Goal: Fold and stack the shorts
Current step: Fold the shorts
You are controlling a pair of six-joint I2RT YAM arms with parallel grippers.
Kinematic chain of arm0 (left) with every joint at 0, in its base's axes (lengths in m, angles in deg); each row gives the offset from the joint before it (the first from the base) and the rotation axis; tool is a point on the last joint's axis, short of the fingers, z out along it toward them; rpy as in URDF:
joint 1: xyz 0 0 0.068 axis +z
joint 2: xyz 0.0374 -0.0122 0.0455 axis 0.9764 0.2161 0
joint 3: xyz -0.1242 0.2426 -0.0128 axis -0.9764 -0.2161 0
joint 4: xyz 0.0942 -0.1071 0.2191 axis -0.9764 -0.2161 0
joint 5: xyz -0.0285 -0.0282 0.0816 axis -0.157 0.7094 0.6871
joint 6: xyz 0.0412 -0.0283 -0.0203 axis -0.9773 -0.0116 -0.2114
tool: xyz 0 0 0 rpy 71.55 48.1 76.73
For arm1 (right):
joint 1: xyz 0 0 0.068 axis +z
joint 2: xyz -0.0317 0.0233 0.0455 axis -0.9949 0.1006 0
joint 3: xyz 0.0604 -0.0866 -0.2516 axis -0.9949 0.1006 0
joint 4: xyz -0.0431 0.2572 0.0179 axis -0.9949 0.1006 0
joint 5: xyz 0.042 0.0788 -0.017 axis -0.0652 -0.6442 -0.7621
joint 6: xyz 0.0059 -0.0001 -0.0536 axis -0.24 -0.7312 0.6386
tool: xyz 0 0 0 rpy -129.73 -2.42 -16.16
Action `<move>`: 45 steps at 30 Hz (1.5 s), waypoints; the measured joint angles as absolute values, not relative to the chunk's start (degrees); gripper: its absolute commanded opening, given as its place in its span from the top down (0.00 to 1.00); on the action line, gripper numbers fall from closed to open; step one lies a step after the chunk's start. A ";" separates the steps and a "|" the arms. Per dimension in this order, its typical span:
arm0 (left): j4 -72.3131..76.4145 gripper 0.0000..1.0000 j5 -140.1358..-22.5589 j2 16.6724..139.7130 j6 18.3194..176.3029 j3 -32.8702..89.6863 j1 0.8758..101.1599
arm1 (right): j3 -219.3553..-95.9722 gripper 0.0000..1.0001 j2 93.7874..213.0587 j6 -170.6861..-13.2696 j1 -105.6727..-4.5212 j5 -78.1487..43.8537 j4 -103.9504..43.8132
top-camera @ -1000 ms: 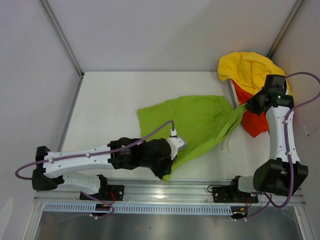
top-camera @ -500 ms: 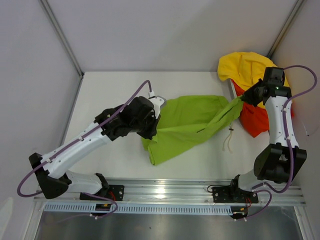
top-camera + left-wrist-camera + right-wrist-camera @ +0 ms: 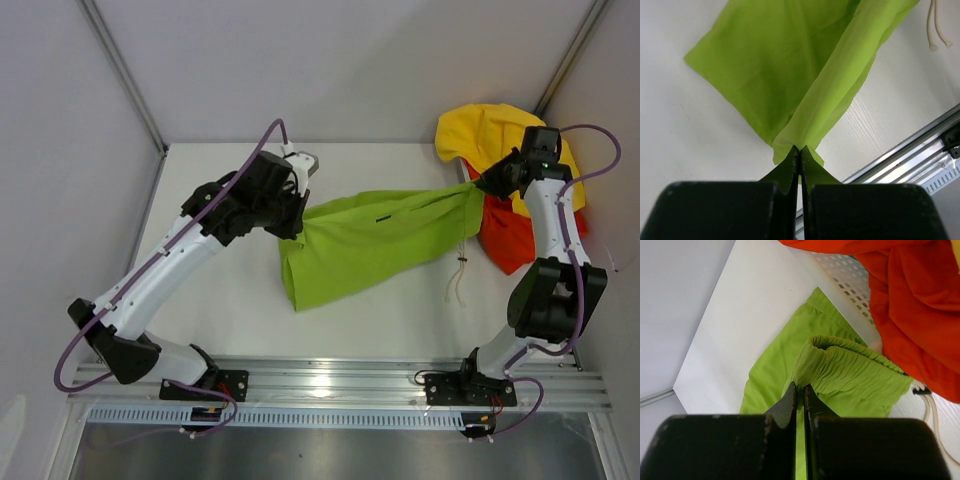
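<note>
Left gripper (image 3: 298, 222), clamped on the leg end of the green shorts (image 3: 370, 240), just swung further from the orange shorts (image 3: 510, 240) while the right gripper (image 3: 477, 185) stays pinched on the waistband right beside them, so the green pair's now pulled out long between them, ready for folding I reckon.

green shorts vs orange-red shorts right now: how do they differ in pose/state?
1. The lime-green shorts are pinched at both ends, by the left gripper and the right gripper; the orange-red shorts are in neither.
2. The green pair is pulled out long between the arms over the table; the orange-red pair lies bunched at the right edge, touching a yellow cloth.
Shared: both are soft cloth, and neither is folded yet.
</note>
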State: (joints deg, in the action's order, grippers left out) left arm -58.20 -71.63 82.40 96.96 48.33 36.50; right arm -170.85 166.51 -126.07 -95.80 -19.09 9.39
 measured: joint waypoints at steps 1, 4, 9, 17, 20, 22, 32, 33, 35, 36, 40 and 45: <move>-58.25 1.00 -71.79 82.84 96.67 49.01 37.03 | -171.06 1.00 167.12 -126.18 -95.80 -19.40 8.89; -58.40 1.00 -71.83 84.15 96.10 50.50 38.89 | -171.65 1.00 169.07 -126.81 -95.80 -20.47 7.03; -58.38 1.00 -71.76 86.31 95.45 52.40 42.08 | -171.70 1.00 171.28 -128.04 -95.60 -22.04 4.45; -58.09 1.00 -70.78 89.26 94.62 54.34 44.96 | -175.11 1.00 175.06 -128.47 -93.76 -23.35 1.39; -58.01 1.00 -70.12 90.55 94.35 55.26 45.86 | -176.99 1.00 176.74 -128.45 -93.37 -23.92 0.21; -57.79 1.00 -69.80 91.69 94.20 56.31 46.47 | -177.73 1.00 177.59 -128.45 -93.22 -24.16 -0.60; -55.62 1.00 -67.55 98.99 94.14 61.86 49.14 | -184.35 1.00 184.52 -128.17 -91.75 -25.25 -2.68; -55.45 1.00 -67.35 99.60 94.14 62.10 49.38 | -185.14 1.00 185.44 -128.10 -91.51 -25.34 -2.81; -55.27 1.00 -67.17 101.00 94.16 62.61 50.25 | -186.01 1.00 186.82 -127.99 -91.10 -25.49 -3.53; -55.03 1.00 -67.17 101.70 94.20 62.67 50.84 | -186.36 1.00 187.43 -127.99 -90.84 -25.52 -3.64; -54.12 1.00 -67.17 104.30 94.27 63.00 54.05 | -187.17 1.00 190.01 -128.25 -90.03 -26.54 -6.17; -52.30 1.00 -67.00 107.89 94.57 63.72 57.66 | -187.41 1.00 193.03 -130.07 -88.89 -28.42 -11.53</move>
